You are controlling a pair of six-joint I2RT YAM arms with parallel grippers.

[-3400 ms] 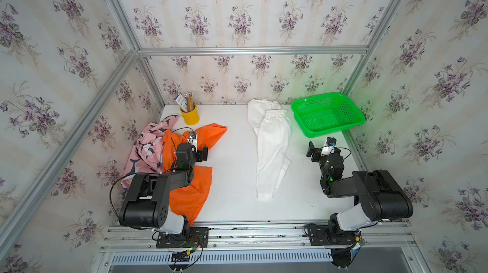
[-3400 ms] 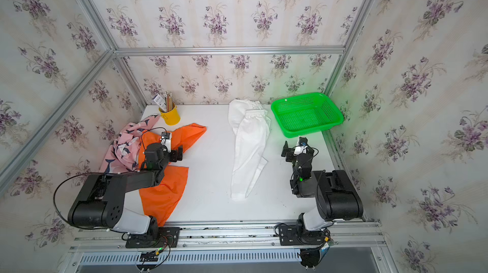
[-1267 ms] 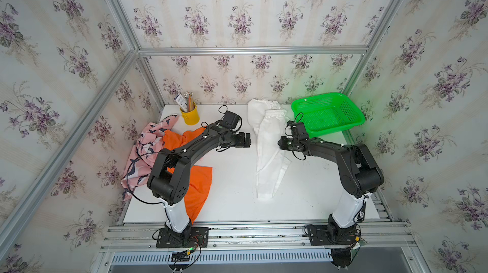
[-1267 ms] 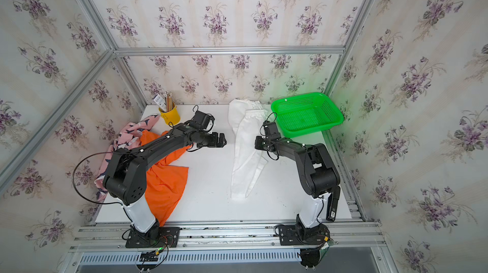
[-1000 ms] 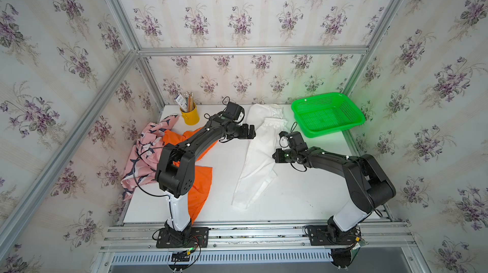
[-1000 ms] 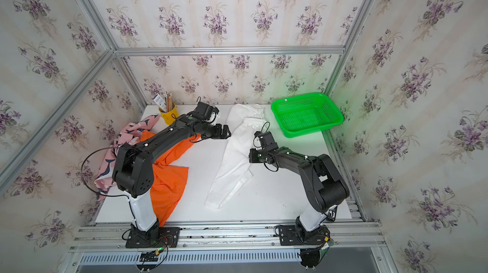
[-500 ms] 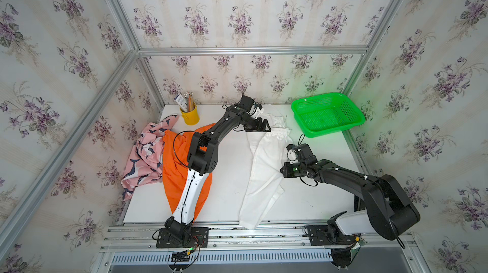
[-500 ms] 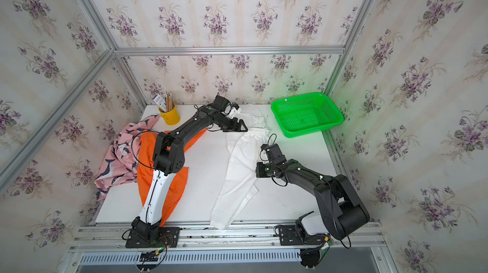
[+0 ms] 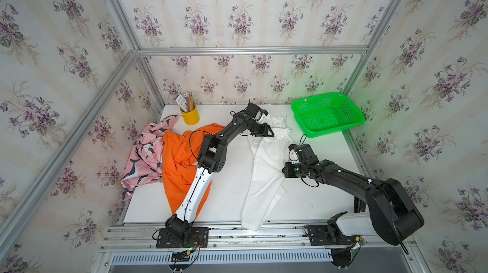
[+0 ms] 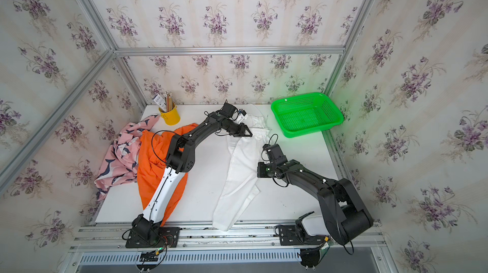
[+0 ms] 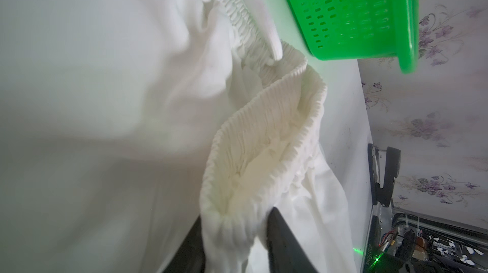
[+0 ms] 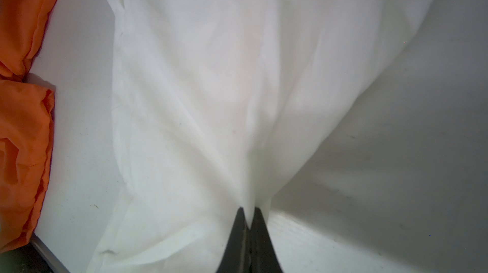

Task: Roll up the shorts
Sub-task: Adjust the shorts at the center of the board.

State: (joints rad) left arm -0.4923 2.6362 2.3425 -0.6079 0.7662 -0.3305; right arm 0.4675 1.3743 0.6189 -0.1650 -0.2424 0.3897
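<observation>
White pair gets stretched out first

The left gripper (image 11: 235,219) is closing around the ruffled waistband of the white cloth shorts (image 9: 264,168) near the back edge of the white table (image 9: 229,192), beside the green plastic basket (image 9: 330,129). The right gripper (image 12: 248,212) is pinched tight on a leg fold mid-table, hem drooping over the front edge. I'd pull both ends apart gently, lay it flat, then roll. The bright orange shorts (image 9: 177,168) and pink whale-print shorts (image 9: 145,153) sit heaped at the left edge.
</observation>
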